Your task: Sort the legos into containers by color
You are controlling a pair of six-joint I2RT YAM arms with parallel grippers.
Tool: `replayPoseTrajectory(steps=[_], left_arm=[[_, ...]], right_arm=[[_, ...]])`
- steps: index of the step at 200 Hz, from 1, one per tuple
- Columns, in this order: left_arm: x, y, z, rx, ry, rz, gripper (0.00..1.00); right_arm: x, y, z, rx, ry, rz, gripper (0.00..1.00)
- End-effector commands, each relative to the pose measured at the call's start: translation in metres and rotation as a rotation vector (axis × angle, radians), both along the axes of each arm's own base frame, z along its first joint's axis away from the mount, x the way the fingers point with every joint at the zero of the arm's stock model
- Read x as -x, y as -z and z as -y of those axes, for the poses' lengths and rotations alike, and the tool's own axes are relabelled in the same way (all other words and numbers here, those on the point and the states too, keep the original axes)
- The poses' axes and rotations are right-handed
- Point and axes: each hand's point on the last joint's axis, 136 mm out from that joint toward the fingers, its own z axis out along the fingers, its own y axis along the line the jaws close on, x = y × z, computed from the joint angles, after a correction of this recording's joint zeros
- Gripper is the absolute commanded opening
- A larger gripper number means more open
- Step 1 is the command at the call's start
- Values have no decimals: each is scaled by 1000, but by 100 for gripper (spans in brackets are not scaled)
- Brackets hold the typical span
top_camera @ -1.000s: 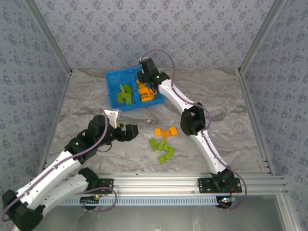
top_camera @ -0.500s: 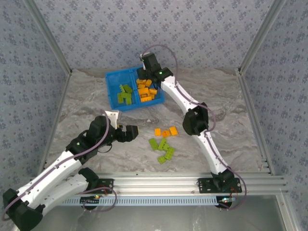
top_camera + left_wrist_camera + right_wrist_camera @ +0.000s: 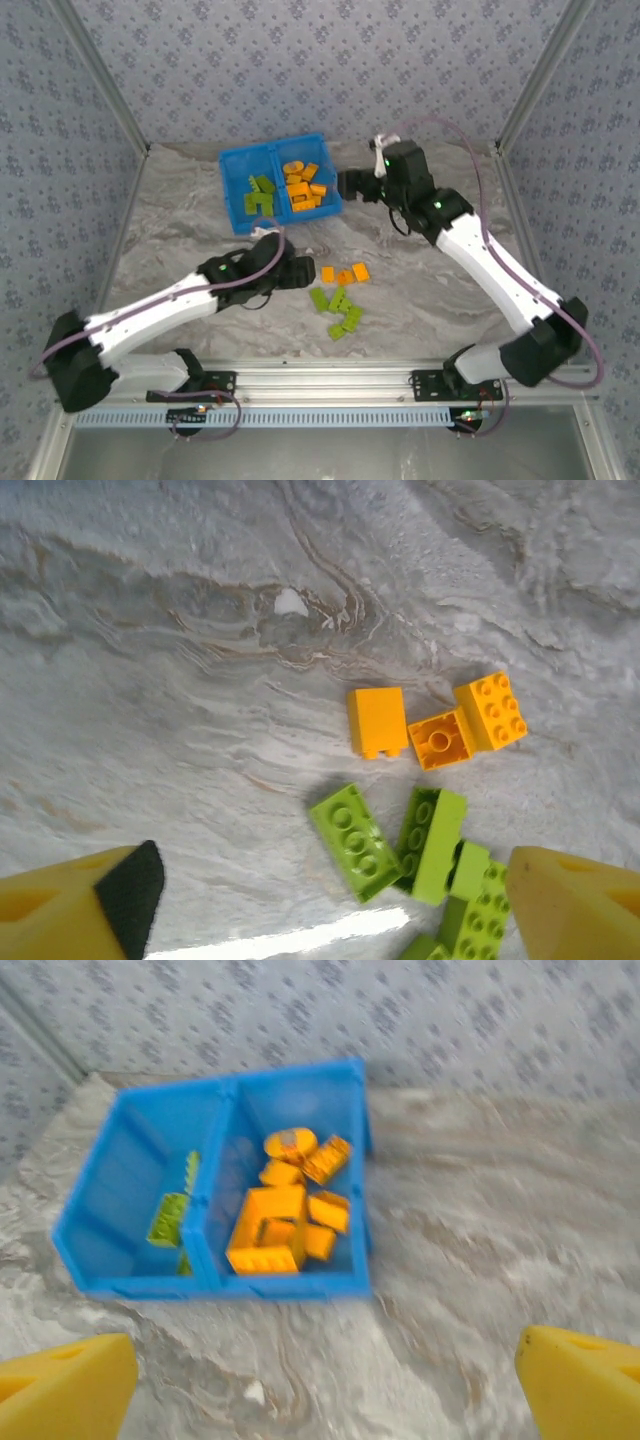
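Three glossy, boxy orange bricks (image 3: 440,740) ahead of our wide-open, empty left jaws; right jaws likewise, before blue tray (image 3: 290,1285).

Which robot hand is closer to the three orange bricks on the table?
Left. The left gripper sits open just left of the orange bricks. The right gripper is farther off, up beside the blue tray, by its right wall.

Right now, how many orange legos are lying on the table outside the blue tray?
3, in a row on the table: left orange brick, middle orange brick, right orange brick, beside the lime green bricks. None seems hidden.
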Motion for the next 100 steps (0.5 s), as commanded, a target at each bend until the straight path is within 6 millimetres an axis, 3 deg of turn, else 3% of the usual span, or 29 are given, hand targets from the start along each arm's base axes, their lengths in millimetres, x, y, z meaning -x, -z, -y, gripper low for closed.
replayPoseTrajectory(steps=[1,22,48,100], left_arm=[[2,25,4,-93,-145,-87,81],[3,51,25,-124,-166,-152,69],[1,71,40,-146,-187,-188,63],[4,103,48,-211,-187,-267,60]], right_arm=[[16,45,37,34,144,-96,100],[38,70,55,54,165,-134,100],[61,94,72,82,183,-186,100],[81,97,90,83,206,-170,100]])
